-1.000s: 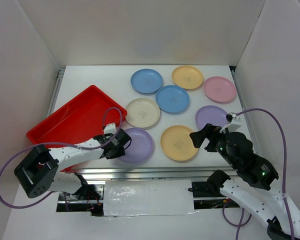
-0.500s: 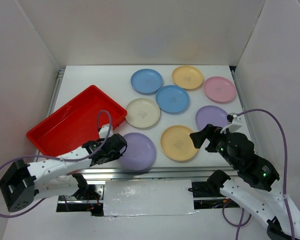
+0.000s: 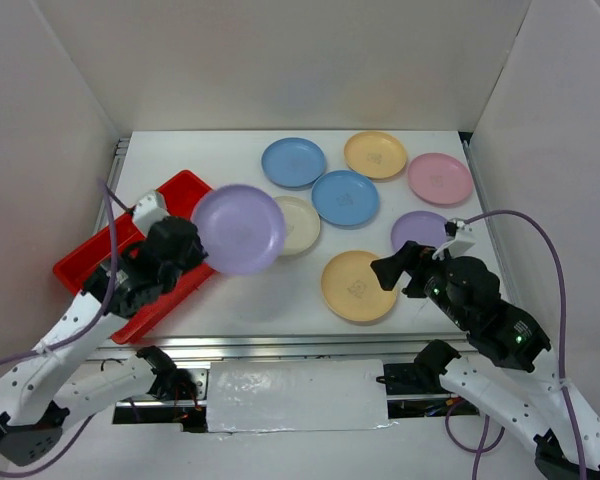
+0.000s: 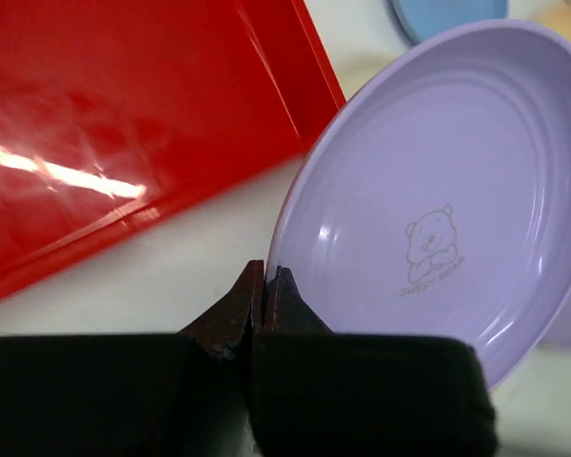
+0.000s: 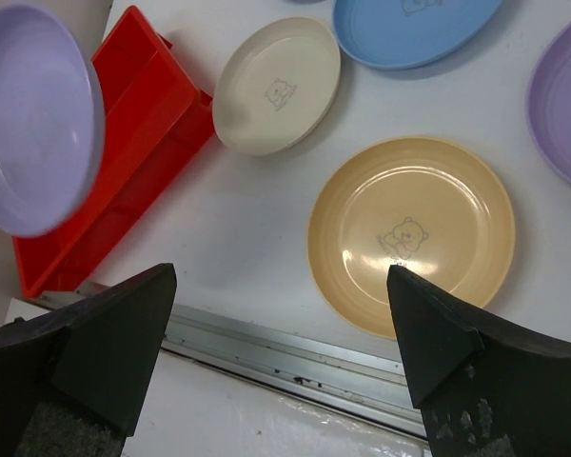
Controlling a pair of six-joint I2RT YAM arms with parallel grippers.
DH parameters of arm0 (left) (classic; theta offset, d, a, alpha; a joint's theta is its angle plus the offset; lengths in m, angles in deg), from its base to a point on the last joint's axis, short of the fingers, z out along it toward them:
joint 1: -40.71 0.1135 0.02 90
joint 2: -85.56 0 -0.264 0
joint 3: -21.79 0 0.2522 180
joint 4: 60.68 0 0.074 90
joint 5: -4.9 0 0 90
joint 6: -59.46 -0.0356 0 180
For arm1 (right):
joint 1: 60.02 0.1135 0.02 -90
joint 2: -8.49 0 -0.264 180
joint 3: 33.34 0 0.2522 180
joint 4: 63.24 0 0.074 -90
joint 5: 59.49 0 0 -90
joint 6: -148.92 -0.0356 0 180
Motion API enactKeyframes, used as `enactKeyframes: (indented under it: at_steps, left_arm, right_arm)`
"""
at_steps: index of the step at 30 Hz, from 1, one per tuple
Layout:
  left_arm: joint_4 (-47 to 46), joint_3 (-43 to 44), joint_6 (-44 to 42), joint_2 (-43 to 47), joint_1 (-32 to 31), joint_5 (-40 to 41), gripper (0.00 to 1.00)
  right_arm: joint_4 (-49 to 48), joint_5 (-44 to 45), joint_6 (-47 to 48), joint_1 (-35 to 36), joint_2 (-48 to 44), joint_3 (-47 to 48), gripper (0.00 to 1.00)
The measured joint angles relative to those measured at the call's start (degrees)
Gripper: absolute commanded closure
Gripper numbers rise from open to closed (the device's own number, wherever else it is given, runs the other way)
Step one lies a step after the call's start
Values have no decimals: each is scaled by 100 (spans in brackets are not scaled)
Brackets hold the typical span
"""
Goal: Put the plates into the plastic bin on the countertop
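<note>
My left gripper (image 3: 195,250) is shut on the rim of a purple plate (image 3: 238,229), held tilted in the air over the right edge of the red plastic bin (image 3: 180,183). The left wrist view shows the left gripper (image 4: 265,276) pinching the purple plate (image 4: 438,200) beside the bin (image 4: 124,124). My right gripper (image 3: 400,270) hangs open and holds nothing, just right of a yellow-orange plate (image 3: 355,285). In the right wrist view the right gripper (image 5: 281,276) stands wide apart above the front rail, with that yellow-orange plate (image 5: 409,233) just beyond.
On the white countertop (image 3: 280,305) lie a cream plate (image 3: 302,225), two blue plates (image 3: 293,162) (image 3: 345,197), a second yellow-orange plate (image 3: 375,155), a pink plate (image 3: 439,178) and a purple plate (image 3: 418,230). White walls stand on three sides. A metal rail (image 5: 295,357) runs along the front.
My left gripper has shut on the purple plate's rim and lifted it up and left, from the countertop's front to over the bin's edge. The right gripper has barely moved.
</note>
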Motion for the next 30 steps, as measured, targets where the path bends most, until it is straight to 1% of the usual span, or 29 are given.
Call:
enactKeyframes:
  at_steps: [1,4,5,8,10,12,15,18,21,24,25,27,28,30]
  left_arm:
    - [9,225,-83,-144,367,26,100]
    - [-140,804,-525,-730,1906,-251,100]
    - [-236,922,-671,-970,2455,-442,100]
    - [-448,1158,-1003,-1733,3755,-1078,100]
    - [-483,1344,-1204,-2299,4411,-1467,100]
    - [-584,1447,-1346,-2769,4868,-1751,100]
    - [-691,1436,-1513,-3241,5285,-2140,100]
    - [-763,1368,-1626,-3440,5552,-2472,100]
    - [-870,1303,-1711,-3547,5678,-2638,100]
    - [-1003,1189,-1731,-3617,5735,-2824,87]
    - [-1027,1172,-1744,-3665,5744,-2905,79]
    - [-1062,1169,-1766,-3766,5744,-3018,66]
    - [-1091,1169,-1744,-3801,5740,-3058,53]
    - [-1106,1169,-1759,-3836,5720,-3091,42]
  right_arm:
    - [-74,-42,-2,0,68,-9,0]
    - [-249,-144,-13,0,234,-20,0]
    - [-295,-181,-17,0,280,-20,0]
    - [-402,-254,-20,0,343,-37,0]
    - [-439,-299,-20,0,348,-59,0]
    - [-461,-350,-20,0,332,-92,0]
    - [-474,-363,-20,0,319,-118,0]
    - [-485,-380,-20,0,308,-120,0]
    - [-544,-402,-20,0,308,-122,0]
    - [-638,-468,-20,0,315,-122,0]
    - [-686,-496,-20,0,319,-125,0]
    - [-754,-542,-22,0,321,-131,0]
    - [-789,-553,-22,0,321,-140,0]
    - [-828,-573,-22,2,326,-153,0]
